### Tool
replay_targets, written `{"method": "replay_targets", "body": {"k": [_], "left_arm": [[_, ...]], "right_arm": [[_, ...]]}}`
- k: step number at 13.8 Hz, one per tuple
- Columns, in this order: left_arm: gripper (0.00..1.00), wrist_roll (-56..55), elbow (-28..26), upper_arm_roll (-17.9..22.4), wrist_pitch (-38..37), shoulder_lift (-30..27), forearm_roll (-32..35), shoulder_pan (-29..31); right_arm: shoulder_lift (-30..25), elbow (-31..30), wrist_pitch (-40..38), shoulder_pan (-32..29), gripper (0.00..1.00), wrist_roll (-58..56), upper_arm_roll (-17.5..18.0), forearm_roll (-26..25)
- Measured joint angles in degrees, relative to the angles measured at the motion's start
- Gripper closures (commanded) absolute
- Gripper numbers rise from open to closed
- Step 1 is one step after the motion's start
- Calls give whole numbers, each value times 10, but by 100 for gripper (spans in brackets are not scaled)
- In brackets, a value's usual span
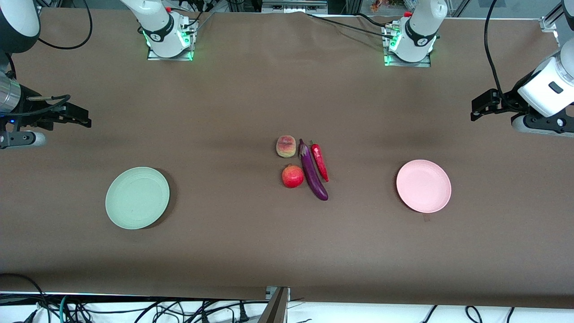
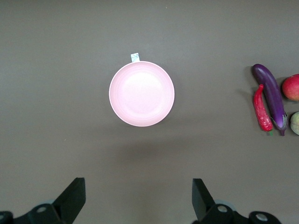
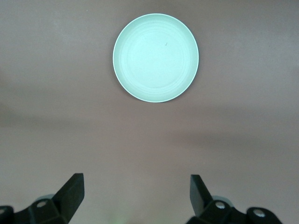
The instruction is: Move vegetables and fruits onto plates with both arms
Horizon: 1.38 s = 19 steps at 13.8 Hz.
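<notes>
- Evidently nothing has been picked up yet: the peach (image 1: 286,146), pomegranate (image 1: 293,176), eggplant (image 1: 312,171) and chili (image 1: 320,162) lie bunched together at the middle of the table (image 1: 251,242), which looks like a shared starting pile that either arm can reach.
- Within the pile, the peach lies farther from the front camera than the pomegranate; the eggplant runs alongside both, with the chili just beside it toward the left arm's end.
- The pink plate (image 1: 423,185) sits toward the left arm's end and the green plate (image 1: 137,198) toward the right arm's end, well apart from the pile and both bare, so each arm probably serves its own plate.
- The left gripper (image 2: 135,196) hangs above the table at its own end, fingers spread wide and holding nothing.
- The right gripper (image 3: 133,193) hangs likewise at its end, fingers spread and empty.
- Both seem parked clear of the pile, ready for a first reach inward.
</notes>
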Motion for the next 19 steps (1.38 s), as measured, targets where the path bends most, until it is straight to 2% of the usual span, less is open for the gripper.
{"method": "replay_targets", "body": {"k": [19], "left_arm": [[0,0,0,1,-10,0,0,1]], "right_arm": [[2,0,0,-2,0,0,-6,0]]}}
